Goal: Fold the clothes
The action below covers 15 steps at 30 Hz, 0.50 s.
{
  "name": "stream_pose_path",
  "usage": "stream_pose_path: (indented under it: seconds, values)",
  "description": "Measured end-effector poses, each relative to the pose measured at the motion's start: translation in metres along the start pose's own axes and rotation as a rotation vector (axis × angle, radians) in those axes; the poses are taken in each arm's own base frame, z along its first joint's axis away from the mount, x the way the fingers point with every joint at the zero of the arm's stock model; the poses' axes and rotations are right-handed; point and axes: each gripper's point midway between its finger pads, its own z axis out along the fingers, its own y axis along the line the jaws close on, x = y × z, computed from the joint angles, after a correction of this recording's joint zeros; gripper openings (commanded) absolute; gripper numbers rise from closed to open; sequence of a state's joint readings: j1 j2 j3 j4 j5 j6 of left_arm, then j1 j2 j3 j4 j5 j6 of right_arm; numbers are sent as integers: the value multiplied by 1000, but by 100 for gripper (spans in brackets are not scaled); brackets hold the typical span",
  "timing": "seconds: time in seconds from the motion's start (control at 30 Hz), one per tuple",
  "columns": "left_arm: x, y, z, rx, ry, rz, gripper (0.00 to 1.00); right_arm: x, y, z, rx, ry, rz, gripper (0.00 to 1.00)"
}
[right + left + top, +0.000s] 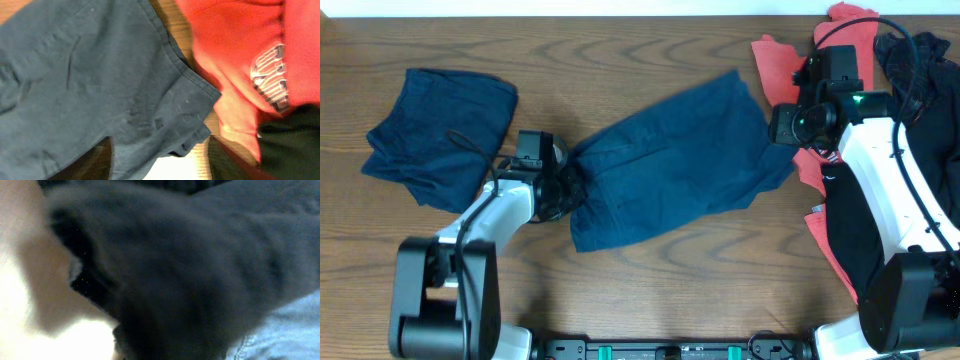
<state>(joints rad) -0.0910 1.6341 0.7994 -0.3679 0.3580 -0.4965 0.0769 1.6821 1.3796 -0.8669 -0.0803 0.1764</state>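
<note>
Navy cloth (200,270) smothers the left claw (563,183), bunched against it, so I cannot tell its grip. The cloth lies spread between it and the right claw (782,125), which seems open. Left of the left claw, one navy piece (440,135) looks folded. The red shirt (775,60) and black garments (920,70) lie unfolded beside the right claw.

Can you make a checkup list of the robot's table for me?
Surface: wooden table.
Job's things: folded navy garment left; spread navy garment centre; red shirt and black garments heaped right.
Clutter: nothing seen.
Grippers: left gripper at the spread garment's bunched end, jaws hidden; right gripper by its other end, jaws unclear.
Cables: black cables along both arms.
Surroundings: pale strip beyond the table's far edge.
</note>
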Motion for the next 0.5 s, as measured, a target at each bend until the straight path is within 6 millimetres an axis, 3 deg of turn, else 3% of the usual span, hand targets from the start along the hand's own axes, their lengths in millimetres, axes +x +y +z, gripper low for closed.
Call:
stream_pose_path:
  seconds: [0.07, 0.3, 0.5]
  values:
    - [5, 4, -11, -17, 6, -6, 6, 1, 11, 0, -37, 1, -63, 2]
    - [8, -9, -74, 12, -85, 15, 6, 17, 70, 6, -178, 38, -232, 1]
    - [-4, -33, -119, 88, -212, 70, 6, 53, 135, 44, -321, 150, -358, 1]
